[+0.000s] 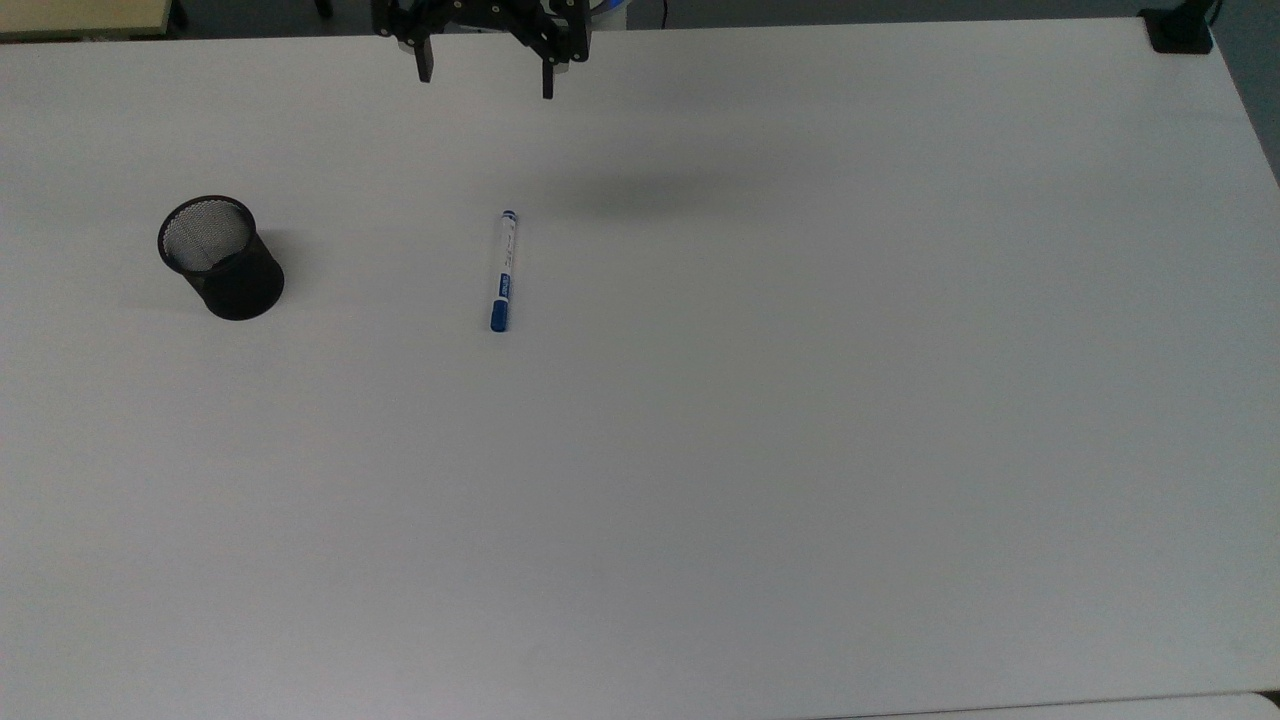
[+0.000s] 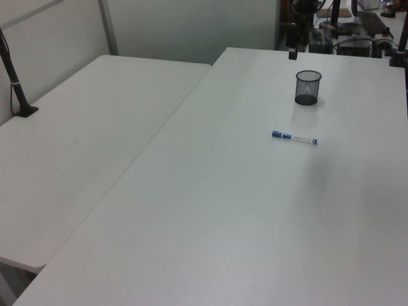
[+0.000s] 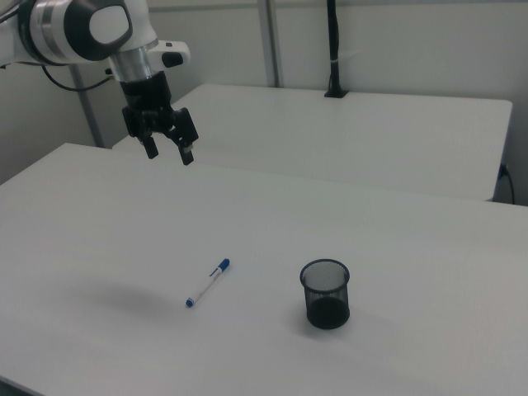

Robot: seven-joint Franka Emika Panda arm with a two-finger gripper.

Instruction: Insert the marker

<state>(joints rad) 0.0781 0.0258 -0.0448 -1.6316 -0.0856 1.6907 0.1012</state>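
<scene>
Over at the top view's left stood the round black wire-mesh cup [image 1: 221,257], upright on the broad white table [image 1: 760,450], mouth open and nothing inside it. Moving right, well apart from the cup, the slim white-barrelled marker with its blue cap and blue label [image 1: 502,271] lay flat on the tabletop, cap end nearer the top view's bottom edge, untouched. Roughly in line with that and farther back, at the table's far edge, the black two-finger gripper [image 1: 486,75] hung high in the air, its jaws spread wide and holding nothing. So by my reckoning nothing was done yet: the descent, the grasp, the carry leftward and the drop into the cup were all left to do.
</scene>
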